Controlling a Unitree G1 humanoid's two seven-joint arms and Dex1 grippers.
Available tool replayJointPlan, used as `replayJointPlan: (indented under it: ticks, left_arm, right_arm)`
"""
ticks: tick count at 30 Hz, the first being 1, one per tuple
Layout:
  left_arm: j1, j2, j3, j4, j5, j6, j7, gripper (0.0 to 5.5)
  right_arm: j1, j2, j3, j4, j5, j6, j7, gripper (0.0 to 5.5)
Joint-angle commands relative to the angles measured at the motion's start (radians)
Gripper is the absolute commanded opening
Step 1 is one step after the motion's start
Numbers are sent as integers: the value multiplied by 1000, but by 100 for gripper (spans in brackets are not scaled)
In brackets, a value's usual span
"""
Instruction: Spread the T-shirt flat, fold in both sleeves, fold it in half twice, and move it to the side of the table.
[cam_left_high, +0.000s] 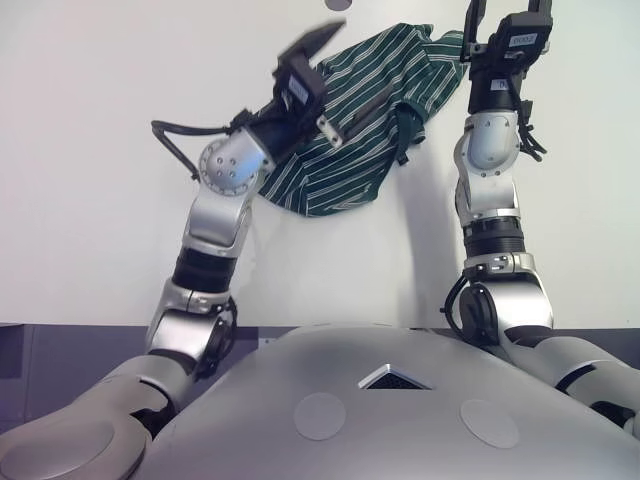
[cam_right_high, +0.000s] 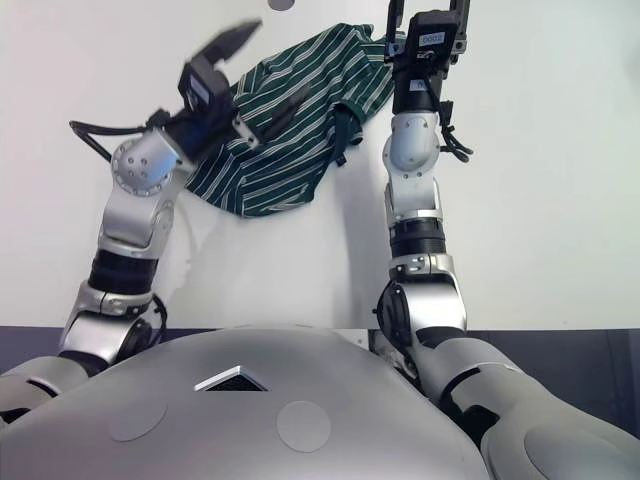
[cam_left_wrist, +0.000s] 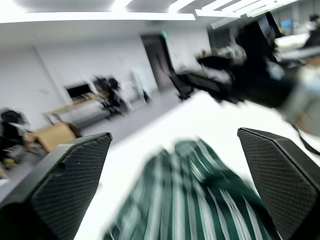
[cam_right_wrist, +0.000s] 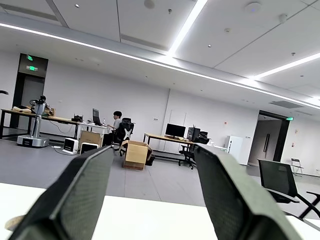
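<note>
The left gripper (cam_left_high: 350, 68) hovers over the creased T-shirt (cam_left_high: 340, 178), the right gripper (cam_left_high: 507, 12) by its far right edge, the left spread wide, the right partly open, both empty.

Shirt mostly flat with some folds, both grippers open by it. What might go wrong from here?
The T-shirt lies mostly flat with some folds, so the open left gripper above it may pinch several layers and lift a bundle instead of spreading it. The open right gripper at the shirt's right edge points outward, not down at the cloth; a grab may miss or catch only a fringe.
</note>
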Motion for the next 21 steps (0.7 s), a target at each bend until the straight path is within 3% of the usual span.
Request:
replayJointPlan:
  ticks: [1, 4, 11, 16, 21]
  left_arm:
    - [76, 145, -59, -64, 24, -43, -158, 460]
    - [89, 208, -113, -34, 155, -143, -172, 460]
    - [26, 197, -262, 80, 572, -252, -11, 460]
    - [-6, 212, -247, 146, 690, -336, 134, 460]
    - [-22, 221, -251, 231, 696, -398, 181, 379]
  right_arm:
    - [66, -14, -15, -66, -10, 39, -4, 298]
    - [77, -32, -39, -89, 2, 66, -4, 298]
    - [39, -50, -40, -80, 3, 79, 19, 298]
    - [10, -57, -58, -47, 7, 73, 4, 298]
    - [12, -61, -67, -41, 12, 72, -4, 298]
